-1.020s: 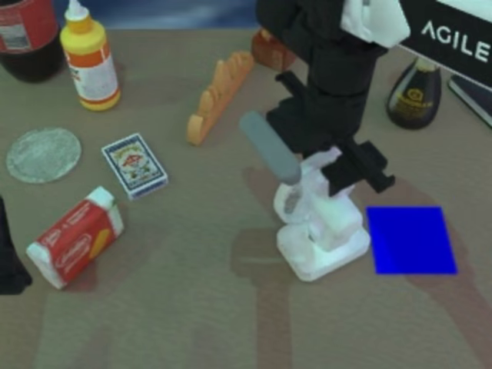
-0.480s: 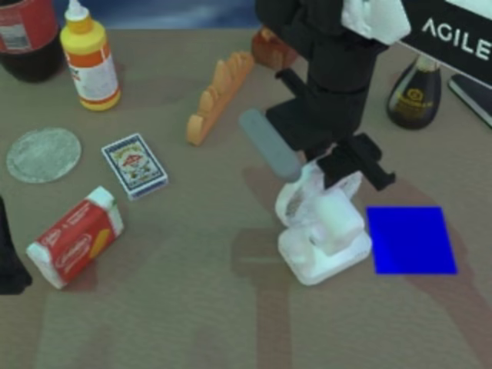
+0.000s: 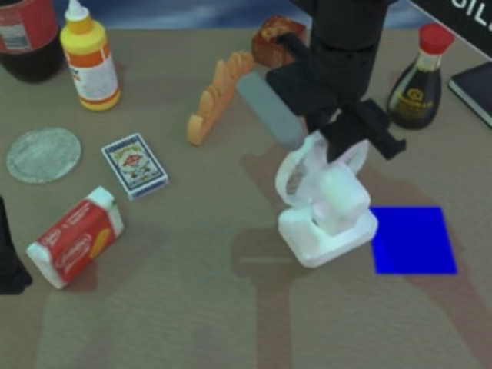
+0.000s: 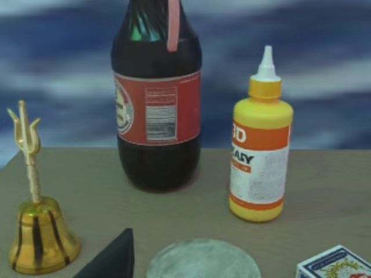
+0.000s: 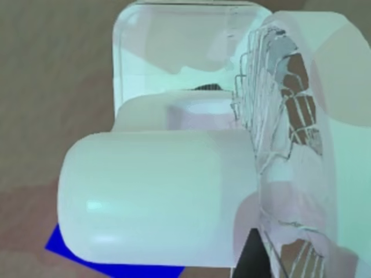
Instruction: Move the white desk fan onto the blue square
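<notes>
The white desk fan [image 3: 327, 231] hangs tilted just left of the blue square [image 3: 415, 240], its base edge over the square's left border. My right gripper [image 3: 336, 150] is shut on the top of the fan's round cage. In the right wrist view the fan's motor housing [image 5: 156, 197] fills the picture, with a corner of the blue square [image 5: 116, 270] below it and one dark finger [image 5: 253, 260] against the cage. My left gripper [image 3: 9, 265] is parked at the table's left edge.
On the left stand a cola bottle [image 3: 27, 38] and yellow glue bottle [image 3: 91, 61], with a silver disc [image 3: 44, 154], card box [image 3: 134, 165] and red-and-white carton [image 3: 75, 237] nearer. An orange rack [image 3: 219, 96], soy bottle [image 3: 415, 81] and dark book [image 3: 473, 88] are behind. A gold bell [image 4: 37, 231] is near the left gripper.
My right gripper has risen and shifted a little right with the fan in it. The fan's base has come off the table and now overlaps the blue square's left edge.
</notes>
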